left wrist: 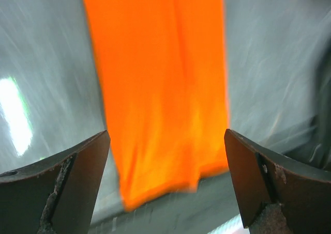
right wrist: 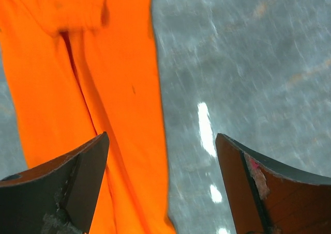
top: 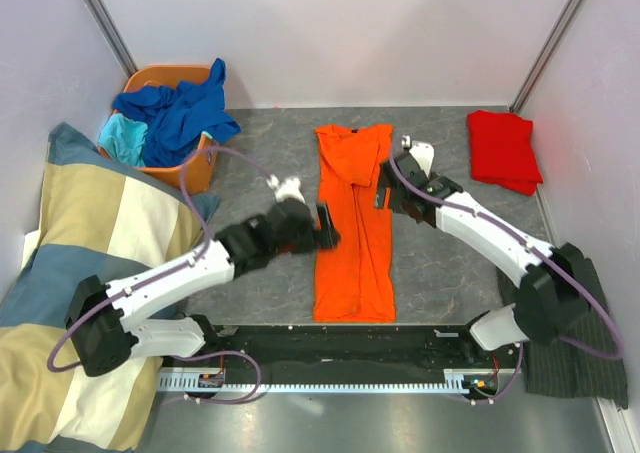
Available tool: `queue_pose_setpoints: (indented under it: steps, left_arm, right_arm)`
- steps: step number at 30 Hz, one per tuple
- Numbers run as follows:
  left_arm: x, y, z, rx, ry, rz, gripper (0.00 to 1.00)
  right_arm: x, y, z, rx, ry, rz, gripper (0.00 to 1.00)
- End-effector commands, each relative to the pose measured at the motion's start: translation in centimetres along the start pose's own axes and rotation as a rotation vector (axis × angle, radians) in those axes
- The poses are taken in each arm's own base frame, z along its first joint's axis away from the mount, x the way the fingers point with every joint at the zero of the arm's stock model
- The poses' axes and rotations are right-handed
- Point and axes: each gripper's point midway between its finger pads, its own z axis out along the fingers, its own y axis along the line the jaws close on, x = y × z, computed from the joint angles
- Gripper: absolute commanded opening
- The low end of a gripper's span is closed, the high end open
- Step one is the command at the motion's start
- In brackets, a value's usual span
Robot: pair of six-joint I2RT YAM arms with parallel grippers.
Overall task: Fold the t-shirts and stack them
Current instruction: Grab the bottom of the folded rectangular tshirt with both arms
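A bright orange t-shirt point(top: 355, 223) lies on the grey table, folded lengthwise into a long narrow strip with its collar at the far end. My left gripper point(top: 327, 226) hovers open at the strip's left edge. In the left wrist view that gripper point(left wrist: 166, 133) is over the shirt's lower hem point(left wrist: 160, 89), holding nothing. My right gripper point(top: 383, 188) is open at the strip's right edge near the sleeve. The right wrist view shows it point(right wrist: 162, 136) straddling the edge of the orange cloth point(right wrist: 88, 89). A folded red t-shirt point(top: 503, 150) lies at the back right. Royal blue point(top: 185, 113) and turquoise point(top: 125, 138) shirts fill the basket.
An orange basket point(top: 195, 173) stands at the back left. A big checked blanket point(top: 70, 273) covers the left side. A dark pinstriped cloth point(top: 575, 353) lies at the front right. White walls close in the table on three sides.
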Motion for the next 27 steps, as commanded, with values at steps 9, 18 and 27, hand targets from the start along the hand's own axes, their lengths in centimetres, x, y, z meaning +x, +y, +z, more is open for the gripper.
queue_pose_setpoints:
  steps: [9,18,27]
  left_arm:
    - [-22.8,7.2,5.5,-0.128,-0.385,-0.088,1.00]
    - [-30.3,6.7,14.5,-0.031,-0.390,-0.069,0.96]
    - [-29.8,7.3,22.7,0.058,-0.284,-0.047,0.93]
  right_arm:
    - [-10.4,5.8,9.0,-0.318,-0.034,0.191,0.73]
    - [-10.1,10.0,11.2,-0.574,0.070,0.190,0.68]
    - [-6.8,10.8,11.4,-0.656,0.149,0.094,0.68]
